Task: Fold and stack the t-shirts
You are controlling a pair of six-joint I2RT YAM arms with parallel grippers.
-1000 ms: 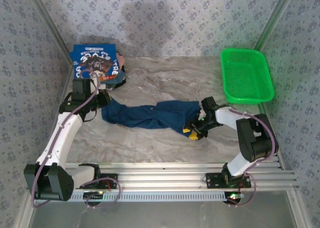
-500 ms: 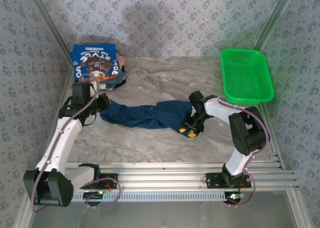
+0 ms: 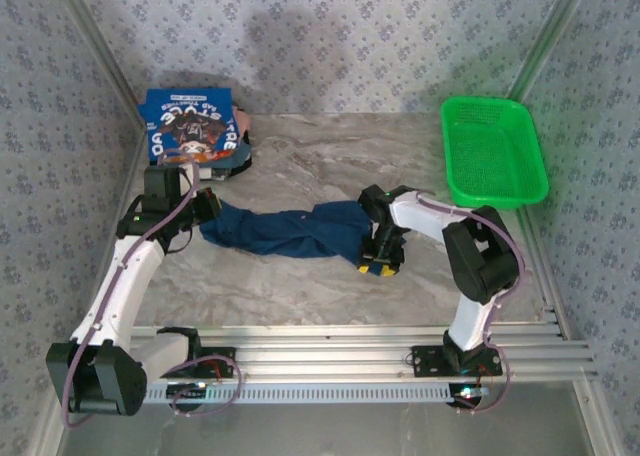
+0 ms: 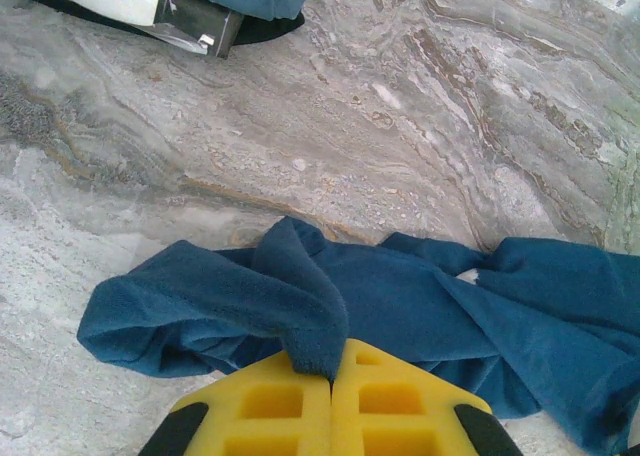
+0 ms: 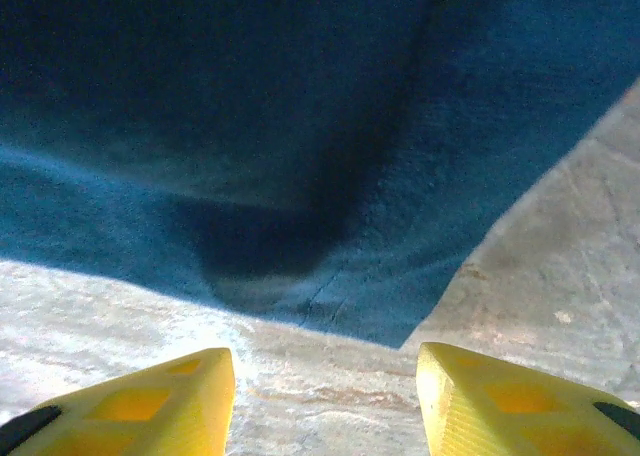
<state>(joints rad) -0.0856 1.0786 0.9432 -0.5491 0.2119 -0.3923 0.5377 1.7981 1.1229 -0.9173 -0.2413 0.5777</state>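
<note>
One end is still free: my right jaws are open at the corner of the navy t-shirt (image 3: 290, 231), my left jaws are staying clamped on it; likely I'm regripping to fold.

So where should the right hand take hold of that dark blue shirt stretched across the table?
Likely the loose right-end corner of the dark blue shirt, approached low from the near side. That corner lies flat on the table, pointing into the gap of the open right hand; the left hand pinches the other end.
</note>
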